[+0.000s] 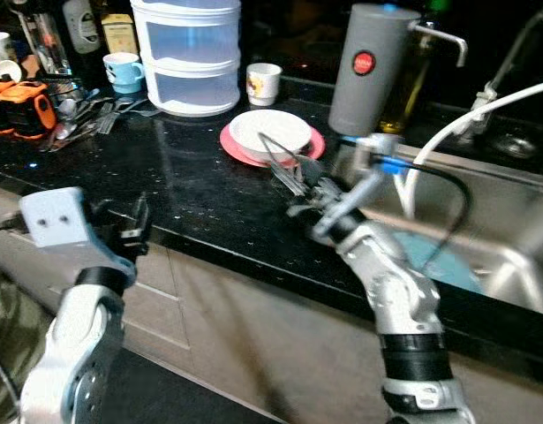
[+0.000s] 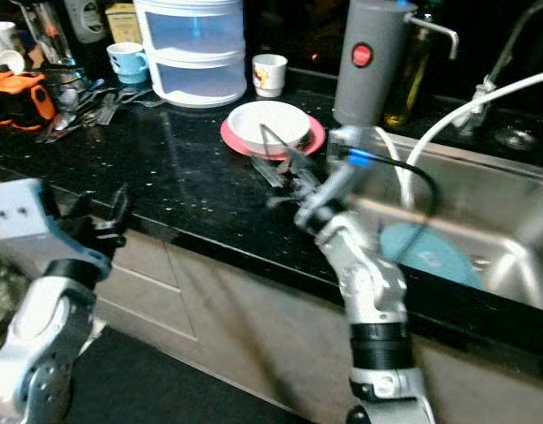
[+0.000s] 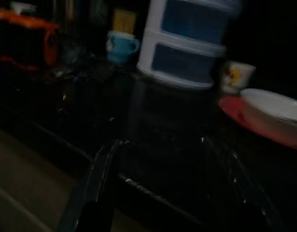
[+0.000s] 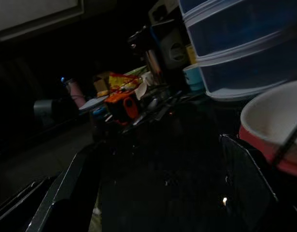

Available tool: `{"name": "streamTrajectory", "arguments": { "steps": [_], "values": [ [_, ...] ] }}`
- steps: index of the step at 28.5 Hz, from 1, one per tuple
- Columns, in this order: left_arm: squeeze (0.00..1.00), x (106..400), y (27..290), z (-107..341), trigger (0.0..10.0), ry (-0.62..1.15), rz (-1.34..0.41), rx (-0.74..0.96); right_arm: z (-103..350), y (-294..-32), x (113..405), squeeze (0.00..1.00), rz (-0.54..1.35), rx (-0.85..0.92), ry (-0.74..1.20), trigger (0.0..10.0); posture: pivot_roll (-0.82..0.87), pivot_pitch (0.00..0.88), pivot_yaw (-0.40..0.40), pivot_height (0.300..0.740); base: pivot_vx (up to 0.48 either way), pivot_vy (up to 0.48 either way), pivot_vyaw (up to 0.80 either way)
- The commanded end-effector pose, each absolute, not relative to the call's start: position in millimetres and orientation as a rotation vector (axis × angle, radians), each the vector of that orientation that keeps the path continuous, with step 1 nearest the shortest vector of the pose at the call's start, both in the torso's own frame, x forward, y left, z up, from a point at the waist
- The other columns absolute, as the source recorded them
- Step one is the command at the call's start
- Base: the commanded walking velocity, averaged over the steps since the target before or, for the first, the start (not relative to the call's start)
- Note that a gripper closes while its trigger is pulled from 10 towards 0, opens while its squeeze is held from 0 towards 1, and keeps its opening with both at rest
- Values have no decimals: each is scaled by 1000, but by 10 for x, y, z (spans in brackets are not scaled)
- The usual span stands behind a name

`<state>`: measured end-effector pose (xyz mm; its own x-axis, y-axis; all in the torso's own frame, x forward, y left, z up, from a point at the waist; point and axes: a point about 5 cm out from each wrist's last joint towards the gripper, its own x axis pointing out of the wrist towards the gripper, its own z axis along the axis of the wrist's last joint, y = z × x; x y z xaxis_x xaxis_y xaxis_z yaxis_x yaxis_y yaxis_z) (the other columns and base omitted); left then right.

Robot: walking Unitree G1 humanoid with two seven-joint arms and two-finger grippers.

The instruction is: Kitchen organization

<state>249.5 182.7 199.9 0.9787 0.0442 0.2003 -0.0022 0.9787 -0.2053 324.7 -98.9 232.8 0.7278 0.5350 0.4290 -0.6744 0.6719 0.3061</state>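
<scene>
The right gripper (image 1: 293,181) is held low over the black countertop (image 1: 192,190), just beside the white bowl (image 1: 271,131) that is stacked on a red plate (image 1: 317,146). Its fingers (image 4: 245,166) are spread apart, and a thin dark wire-like utensil (image 1: 275,150) is seen leaning from them onto the bowl's rim; whether it is gripped cannot be told. The left gripper (image 1: 134,225) is kept at the counter's front edge, parted and empty. Loose cutlery (image 1: 86,115) is piled at the far left.
</scene>
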Motion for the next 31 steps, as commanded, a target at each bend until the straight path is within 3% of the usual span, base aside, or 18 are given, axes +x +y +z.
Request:
{"name": "streamTrajectory", "arguments": {
  "steps": [1, 4, 27, 31],
  "values": [
    [0, 2498, 1792, 1984, 10000, -195, 9, -200, 2332, -1064, 3253, 0, 670, 478, -323, 10000, 145, 0, -31, 740, 405, 0, 0],
    [0, 2498, 1787, 1978, 10000, -190, 8, -211, 2330, -1073, 3258, 0, 662, 476, -321, 10000, 143, 0, -29, 740, 392, 0, 0],
    [0, 2512, 1609, 1973, 10000, -182, -109, -222, 2641, -1332, 3286, 0, 663, 590, -432, 10000, 139, 0, -30, 740, 0, 0, 0],
    [0, 2512, 1590, 1973, 10000, -181, -120, -223, 2709, -1413, 3328, 0, 622, 481, -449, 10000, 138, 0, -31, 740, 0, 0, 0]
  ]
}}
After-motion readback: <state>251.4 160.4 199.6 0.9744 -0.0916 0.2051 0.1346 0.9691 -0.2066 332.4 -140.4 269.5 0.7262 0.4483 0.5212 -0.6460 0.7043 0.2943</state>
